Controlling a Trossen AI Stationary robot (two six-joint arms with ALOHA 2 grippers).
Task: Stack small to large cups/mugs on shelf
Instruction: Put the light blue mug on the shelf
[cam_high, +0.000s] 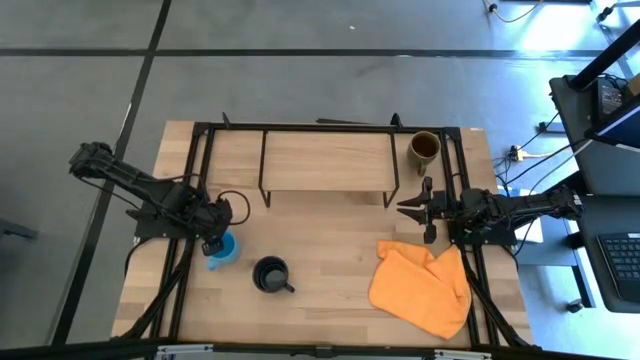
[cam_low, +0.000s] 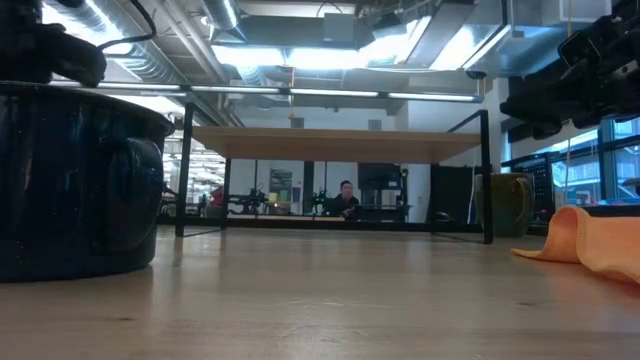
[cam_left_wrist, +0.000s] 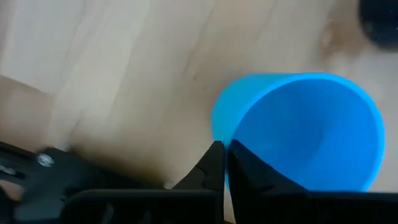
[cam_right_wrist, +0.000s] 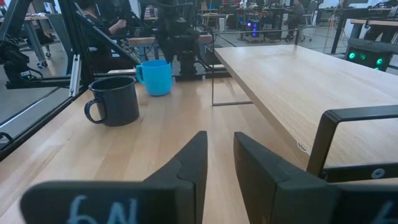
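From above, our left gripper (cam_high: 216, 243) sits at the light blue mug (cam_high: 223, 247) near the surface's left edge. Its wrist view shows narrow fingers pinching the rim: grasping, we judge. Next, lift toward the shelf (cam_high: 325, 160). Our right gripper (cam_right_wrist: 219, 158), slightly parted, waits.

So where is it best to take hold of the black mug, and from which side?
Probably by its rim wall, from above. The black mug stands upright with its mouth open and space around it, and its handle points toward the orange cloth, so one finger of the pincer can go inside on the opposite side, toward the blue mug.
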